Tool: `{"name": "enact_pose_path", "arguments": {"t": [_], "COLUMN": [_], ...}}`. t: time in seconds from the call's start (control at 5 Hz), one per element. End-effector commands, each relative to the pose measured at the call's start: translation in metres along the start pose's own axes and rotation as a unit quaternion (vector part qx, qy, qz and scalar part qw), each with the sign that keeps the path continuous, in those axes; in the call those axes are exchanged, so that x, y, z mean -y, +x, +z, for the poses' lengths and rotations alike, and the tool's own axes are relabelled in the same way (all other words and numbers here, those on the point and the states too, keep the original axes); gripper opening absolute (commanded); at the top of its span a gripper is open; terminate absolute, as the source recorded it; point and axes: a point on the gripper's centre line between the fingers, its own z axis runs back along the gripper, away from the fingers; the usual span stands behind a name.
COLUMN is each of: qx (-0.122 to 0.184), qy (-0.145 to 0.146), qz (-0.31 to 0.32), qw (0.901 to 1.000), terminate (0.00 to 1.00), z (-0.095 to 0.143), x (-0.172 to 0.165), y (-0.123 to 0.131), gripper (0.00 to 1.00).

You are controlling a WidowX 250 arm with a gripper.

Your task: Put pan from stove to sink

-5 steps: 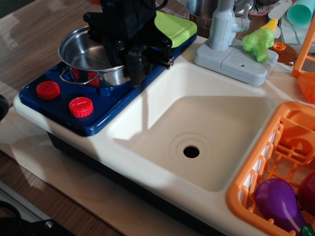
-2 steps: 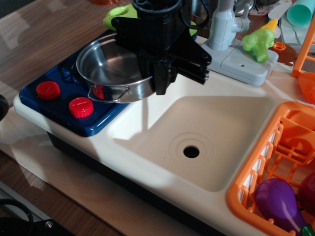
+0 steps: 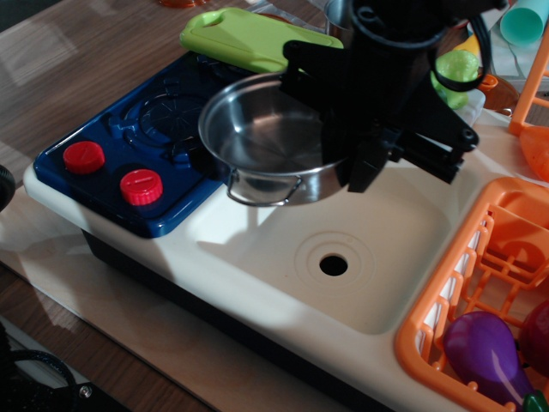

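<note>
While I carried the pan [image 3: 266, 142], my fingers [image 3: 358, 167] were clamped on its right rim wall, holding it just above the sink's [image 3: 403, 232] left edge. Thin, rigid, slippery steel: light, but liable to tilt.

The pan [image 3: 268, 142] is polished steel, mirror-bright inside, with thin wire handles. The stove [image 3: 137, 146] is glossy dark blue plastic, its red knobs [image 3: 141, 186] ribbed. The sink [image 3: 360, 249] is smooth cream plastic with a soft sheen. The gripper [image 3: 364, 163] looks matt black, the tabletop [image 3: 77, 60] shiny wood grain
</note>
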Motion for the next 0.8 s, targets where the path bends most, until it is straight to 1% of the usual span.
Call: {"name": "enact_pose_path", "arguments": {"t": [0.0,0.2,0.4,0.6], "qx": [0.022,0.037,0.037,0.037], "qy": [0.006,0.005,0.005,0.005], "qz": [0.018,0.016,0.016,0.016], "qw": [0.9996,0.9992,0.9992,0.9992], "terminate": [0.0,0.0,0.0,1.0], "z": [0.0121,0.0107,0.0107,0.0107], "x": [0.0222,0.0247,0.0247,0.0247], "y": [0.0065,0.0059,0.0059,0.0059], "gripper": [1.0,1.0,1.0,1.0]}}
